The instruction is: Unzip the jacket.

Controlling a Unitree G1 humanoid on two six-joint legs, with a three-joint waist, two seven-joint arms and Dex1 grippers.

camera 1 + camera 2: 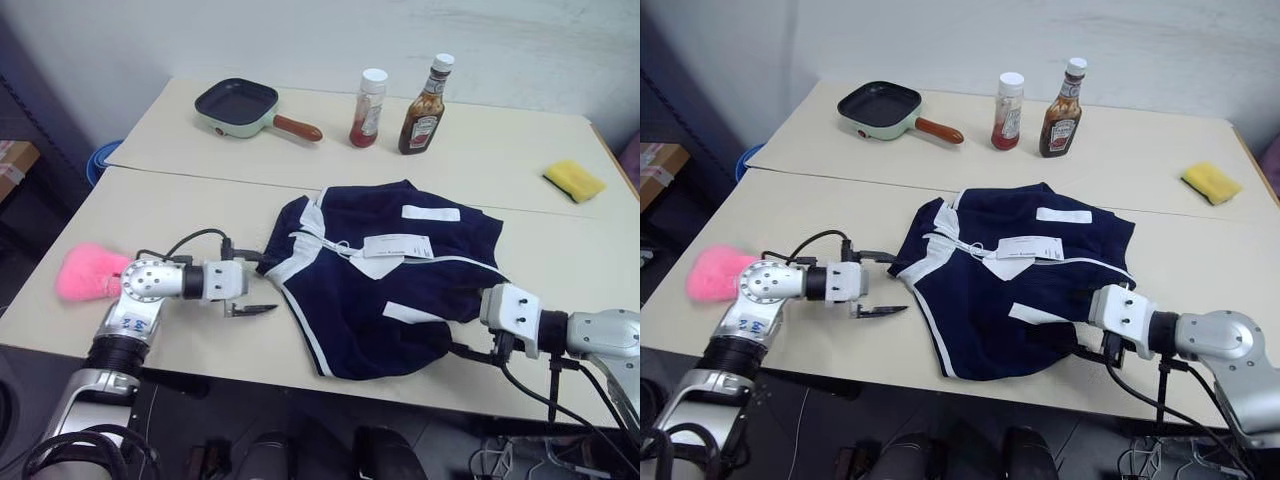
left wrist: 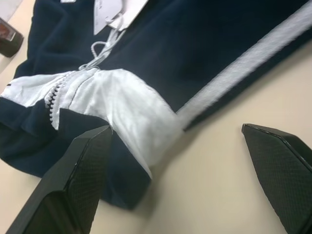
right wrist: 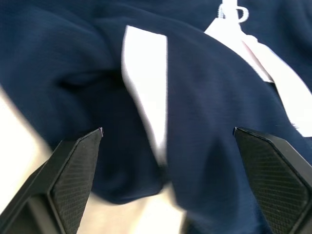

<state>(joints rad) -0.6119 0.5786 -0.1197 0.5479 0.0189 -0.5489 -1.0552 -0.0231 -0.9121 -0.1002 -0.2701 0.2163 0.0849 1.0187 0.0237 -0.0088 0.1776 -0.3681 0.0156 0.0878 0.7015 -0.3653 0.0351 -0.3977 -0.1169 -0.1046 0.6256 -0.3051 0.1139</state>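
We are observing the dark navy fabric jacket [image 1: 400,290] lying on the beige worktop [image 1: 180,210], zipper closed. Left tool [image 1: 256,283] and right tool [image 1: 462,350] are flanking it, fingers spread, gripping nothing.

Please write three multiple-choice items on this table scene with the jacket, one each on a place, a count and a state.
1. Where does the pink plush toy lie?
A. at the table's left edge, beside the left arm
B. on the jacket
C. next to the yellow sponge

2. How many bottles stand at the far side of the table?
A. one
B. two
C. four

3. How does the left pincer stand?
A. shut on the hang tag
B. shut on the collar
C. open, holding nothing

Answers:
1. A: the toy sits by the left arm, clear of the jacket and far from the sponge.
2. B: a red-filled bottle and a dark sauce bottle stand side by side.
3. C: its fingers stand wide apart near the collar with the jacket's corner and table between them.
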